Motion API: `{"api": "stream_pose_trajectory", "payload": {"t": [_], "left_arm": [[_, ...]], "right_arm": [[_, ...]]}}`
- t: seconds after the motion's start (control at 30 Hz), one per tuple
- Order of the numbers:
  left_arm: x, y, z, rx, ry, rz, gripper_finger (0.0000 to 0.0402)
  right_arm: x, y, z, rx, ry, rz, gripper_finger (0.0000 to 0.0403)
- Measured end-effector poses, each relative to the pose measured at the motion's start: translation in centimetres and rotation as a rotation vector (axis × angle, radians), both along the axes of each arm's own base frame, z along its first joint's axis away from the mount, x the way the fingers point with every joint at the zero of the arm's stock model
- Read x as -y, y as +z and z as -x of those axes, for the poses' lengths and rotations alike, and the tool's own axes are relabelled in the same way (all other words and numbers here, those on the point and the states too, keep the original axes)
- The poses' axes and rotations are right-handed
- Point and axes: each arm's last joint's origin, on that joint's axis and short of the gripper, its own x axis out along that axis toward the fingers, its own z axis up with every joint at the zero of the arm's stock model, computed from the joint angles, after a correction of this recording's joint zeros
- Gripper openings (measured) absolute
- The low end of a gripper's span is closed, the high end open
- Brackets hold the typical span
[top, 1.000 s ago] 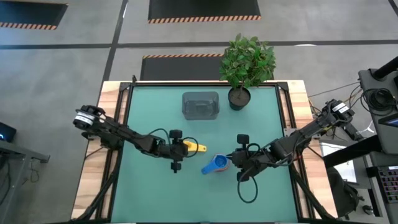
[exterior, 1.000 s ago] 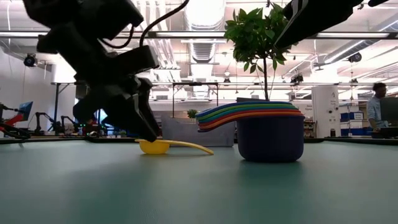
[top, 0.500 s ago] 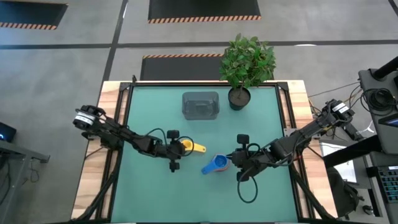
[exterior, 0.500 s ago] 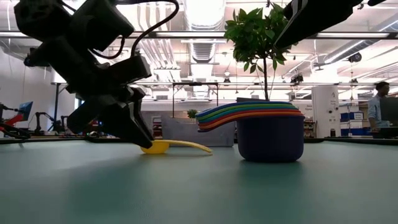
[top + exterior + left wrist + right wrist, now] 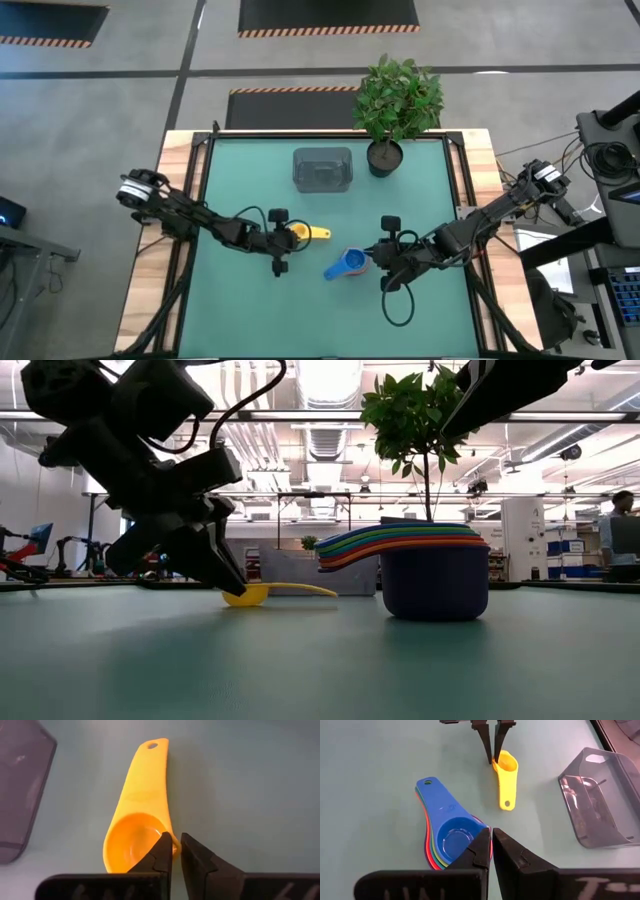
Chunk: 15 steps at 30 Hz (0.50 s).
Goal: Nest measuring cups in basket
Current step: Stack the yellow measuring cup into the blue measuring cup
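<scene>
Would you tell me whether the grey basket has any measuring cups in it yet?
Not yet: the basket looks empty, while the yellow cup and the nested stack sit on the table.

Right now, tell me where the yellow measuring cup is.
In the high view the yellow measuring cup lies mid-table, pinched at its rim by the left tool, just left of the nested stack of cups.

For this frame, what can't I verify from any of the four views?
- How many cups sit under the top blue cup: only coloured edges of the stack show in the right wrist and low views.
- Right tool contact with the stack's rim: its own fingers cover it.
- Left tool bite on the yellow cup: the fingertips hide the rim.
</scene>
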Motion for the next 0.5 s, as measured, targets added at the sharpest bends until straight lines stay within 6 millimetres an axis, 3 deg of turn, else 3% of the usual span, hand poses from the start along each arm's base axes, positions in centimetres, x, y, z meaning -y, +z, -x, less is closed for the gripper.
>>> {"api": "stream_pose_trajectory", "payload": {"t": [0.27, 0.5], "left_arm": [[-0.1, 2.1, 0.4, 0.043, -0.051, -0.027, 0.0001], [0.0, 6.7, 0.3, 0.078, -0.103, -0.079, 0.0001]], "right_arm": [[0.0, 0.0, 0.0, 0.0, 0.0, 0.001, 0.0009], [-0.1, 0.0, 0.0, 0.0, 0.002, 0.0, 0.0009]]}}
